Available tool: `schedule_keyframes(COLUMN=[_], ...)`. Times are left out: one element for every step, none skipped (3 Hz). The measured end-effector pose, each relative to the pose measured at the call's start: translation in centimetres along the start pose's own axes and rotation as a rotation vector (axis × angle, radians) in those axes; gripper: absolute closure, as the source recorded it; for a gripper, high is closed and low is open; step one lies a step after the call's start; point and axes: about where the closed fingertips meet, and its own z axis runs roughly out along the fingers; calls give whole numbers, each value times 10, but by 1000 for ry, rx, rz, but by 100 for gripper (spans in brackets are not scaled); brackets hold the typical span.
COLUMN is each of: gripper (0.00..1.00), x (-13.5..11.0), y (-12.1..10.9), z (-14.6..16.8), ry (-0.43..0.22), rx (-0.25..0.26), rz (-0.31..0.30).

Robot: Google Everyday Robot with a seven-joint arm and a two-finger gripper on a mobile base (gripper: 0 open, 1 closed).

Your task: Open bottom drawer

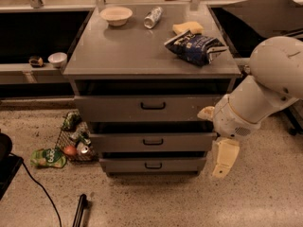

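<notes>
The grey cabinet (142,56) has three drawer fronts. The bottom drawer (123,165) is the slimmest front, lowest down, with a small black loop handle (153,165) at its centre. A dark gap shows above it, and its inside is not visible. My gripper (224,158) hangs pointing down at the end of the white arm (265,89). It is just right of the cabinet's lower right corner, level with the middle and bottom drawers. It is apart from the handle and holds nothing.
On the cabinet top are a bowl (116,15), a can (153,17), a yellow sponge (187,27) and a blue chip bag (195,46). Left on the floor are a wire basket (73,143) of items and a green bag (47,157). A black rod (79,211) lies in front.
</notes>
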Motion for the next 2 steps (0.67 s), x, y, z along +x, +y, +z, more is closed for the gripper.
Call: schedule_keyframes(gripper=[0,0], x=[0,-1], y=[0,0], z=[0,18], ry=[0,-5], rx=[0,-3], rz=[0,-20])
